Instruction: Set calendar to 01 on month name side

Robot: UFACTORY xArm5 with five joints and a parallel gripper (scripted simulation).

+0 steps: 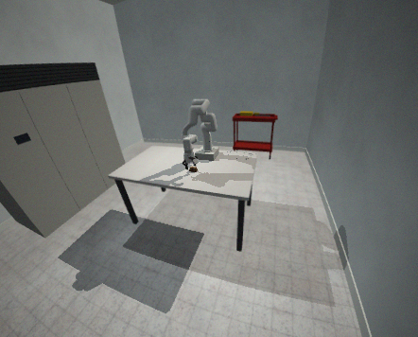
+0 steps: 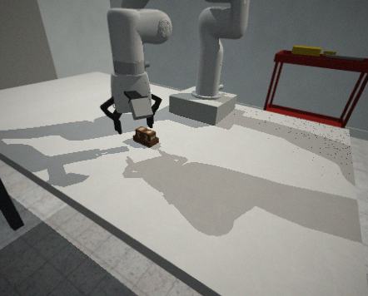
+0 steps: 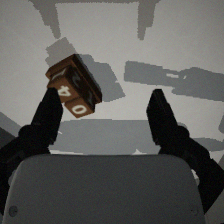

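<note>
A small brown tray (image 2: pixel 152 144) (image 3: pixel 89 76) stands on the table with two brown cubes close together in it. In the wrist view, one cube (image 3: pixel 65 91) shows a white 4 and the other cube (image 3: pixel 78 108) shows a white 0; other digits are dim and turned. The month's name cannot be read, nor can the date on its side. My gripper (image 2: pixel 134 128) (image 3: pixel 105 98) is open and empty, above the table beside the tray. In the wrist view its left finger overlaps the calendar's edge; whether it touches cannot be told.
The white table (image 1: pixel 141 163) (image 2: pixel 253 266) carries the robot's base (image 1: pixel 207 153) (image 2: pixel 203 107) behind the tray. Shadows of the arm lie across the top. A red cart (image 1: pixel 255 118) (image 2: pixel 320 60) stands beyond the table, and a grey cabinet (image 1: pixel 46 142) stands at the left.
</note>
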